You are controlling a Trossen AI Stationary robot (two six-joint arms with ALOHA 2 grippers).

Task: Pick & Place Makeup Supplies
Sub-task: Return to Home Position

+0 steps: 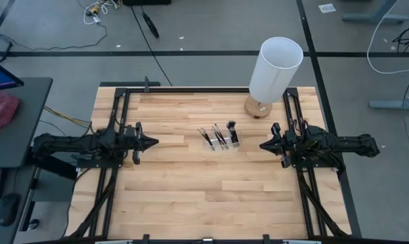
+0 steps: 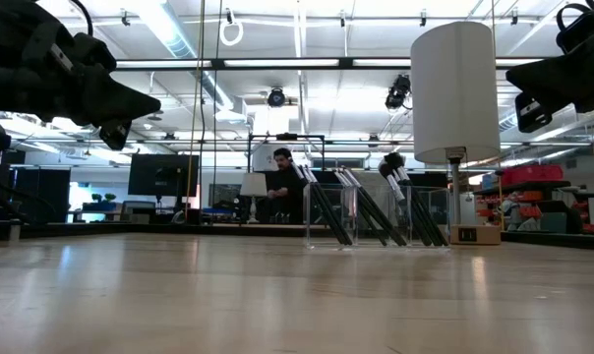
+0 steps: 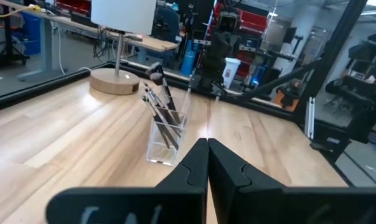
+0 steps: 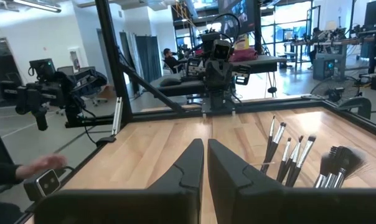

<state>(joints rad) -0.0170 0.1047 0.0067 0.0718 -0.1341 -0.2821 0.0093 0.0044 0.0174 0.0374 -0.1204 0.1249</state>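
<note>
Resting with every brush stowed, both arms at the table's sides.
Left gripper (image 1: 152,142) hangs at the left, fingers pressed together, empty. Mid-table the makeup brushes (image 1: 220,133) stand tilted in the clear holder (image 1: 221,145); no loose one shows on the table (image 1: 191,196). Right gripper (image 1: 264,145), likewise closed and empty, faces them. Placing looks finished.

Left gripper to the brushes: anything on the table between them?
No. High view shows bare tabletop from left gripper to the organizer holding the brushes.

Blk brushes (image 1: 220,133) in clr holder (image 1: 208,145), wht lamp (image 1: 277,68), light wood table (image 1: 191,196)
</note>
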